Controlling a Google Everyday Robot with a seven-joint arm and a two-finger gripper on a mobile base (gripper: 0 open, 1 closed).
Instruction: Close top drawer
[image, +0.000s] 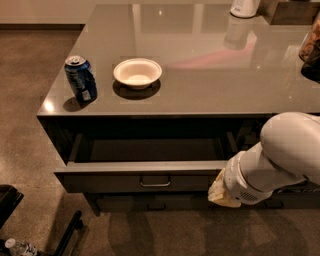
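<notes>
Nearest, at the bottom left, a plastic bottle (16, 246) lies on the floor (30, 150) beside a black frame (65, 237). At the right, the white arm (280, 155) reaches down and leftward. Its yellowish end effector (219, 191) sits low against the right part of the top drawer (110, 180), at the front panel. The end effector is closed. The top drawer stands pulled out from under the worktop (210, 90), its dark inside showing, with a metal loop handle (155, 182) at the middle of its front. A lower drawer (130, 203) shows just beneath. On the worktop, a blue can (81, 79) stands upright near the left front corner, with a white bowl (137, 73) just to its right. At the far edge stands a white container (244, 7).
</notes>
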